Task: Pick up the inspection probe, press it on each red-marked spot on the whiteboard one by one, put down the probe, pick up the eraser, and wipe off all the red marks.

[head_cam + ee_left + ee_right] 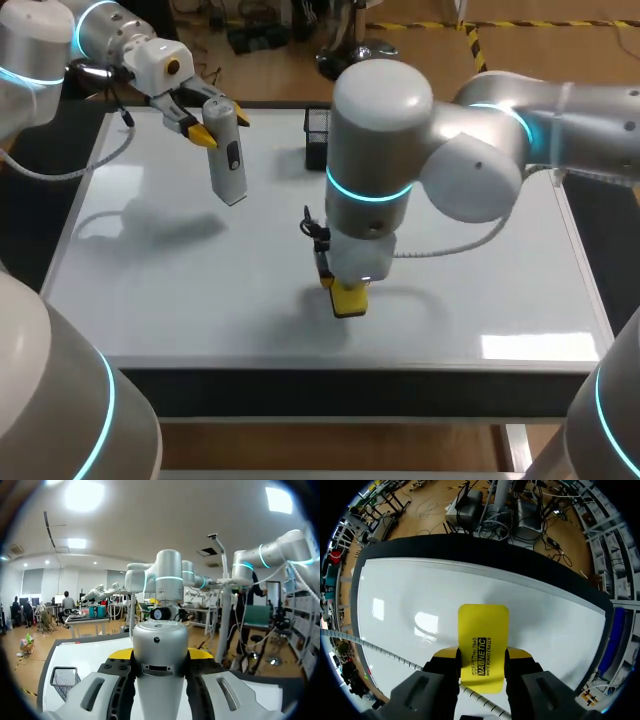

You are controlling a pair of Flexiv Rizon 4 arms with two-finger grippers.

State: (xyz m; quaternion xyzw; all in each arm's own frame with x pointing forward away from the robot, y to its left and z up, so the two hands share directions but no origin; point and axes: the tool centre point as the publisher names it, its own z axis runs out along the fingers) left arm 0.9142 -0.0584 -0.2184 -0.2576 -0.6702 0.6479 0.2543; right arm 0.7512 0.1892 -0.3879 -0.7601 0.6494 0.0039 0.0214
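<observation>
My left gripper (222,122) is shut on the grey inspection probe (227,150), held above the whiteboard (180,260) at the back left, tip hanging down. In the left wrist view the probe (159,655) stands between the yellow-tipped fingers (120,654). My right gripper (346,296) is shut on the yellow eraser (349,299), which is held above the whiteboard's front middle. From the right wrist, the eraser (483,645) sits clamped between both fingers over the white surface (410,600). No red marks show on the board.
A black mesh holder (317,137) stands at the back middle of the board, also seen beside the probe as a mesh holder (64,679). A black cable and white corrugated hose (440,250) hang from my right arm.
</observation>
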